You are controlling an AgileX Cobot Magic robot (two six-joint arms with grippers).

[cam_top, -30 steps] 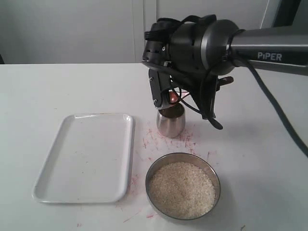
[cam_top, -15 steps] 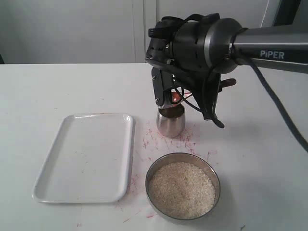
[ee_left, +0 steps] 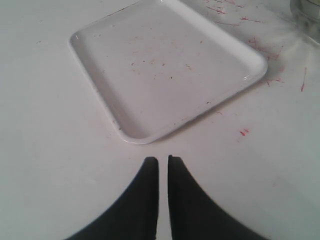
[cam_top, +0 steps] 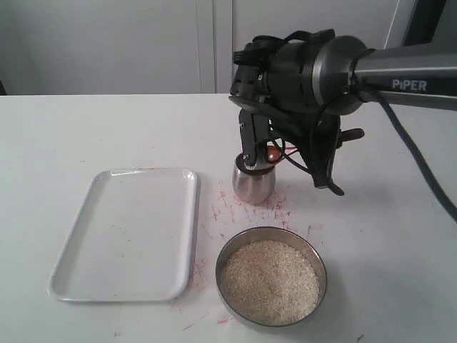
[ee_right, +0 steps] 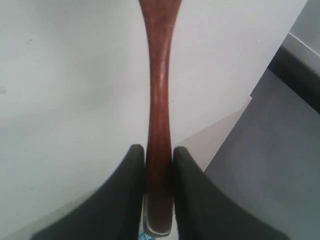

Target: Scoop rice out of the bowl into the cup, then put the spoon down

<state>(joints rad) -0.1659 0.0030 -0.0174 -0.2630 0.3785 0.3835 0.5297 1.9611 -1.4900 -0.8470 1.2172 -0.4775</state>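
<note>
The steel cup (cam_top: 253, 184) stands behind the wide steel bowl (cam_top: 223, 259), which is filled with rice (cam_top: 270, 280). My right gripper (cam_top: 257, 151) hangs to the right of the cup, shut on the spoon (cam_top: 273, 152). Only a small reddish part of the spoon shows there, and its oval end is partly hidden. In the right wrist view the brown spoon handle (ee_right: 159, 95) runs straight out from between the shut fingers of the right gripper (ee_right: 159, 150). My left gripper (ee_left: 163, 160) is slightly open and empty, low over the table near the tray's corner. It is out of the exterior view.
A white rectangular tray (cam_top: 128, 232) lies left of the bowl and also shows in the left wrist view as the tray (ee_left: 165, 65). Red marks dot the table around the cup. A steel vessel's edge (ee_left: 306, 12) shows in that view's corner.
My right gripper has shifted to the right and turned a little, carrying the spoon with it. Cup, bowl and tray have not moved.
</note>
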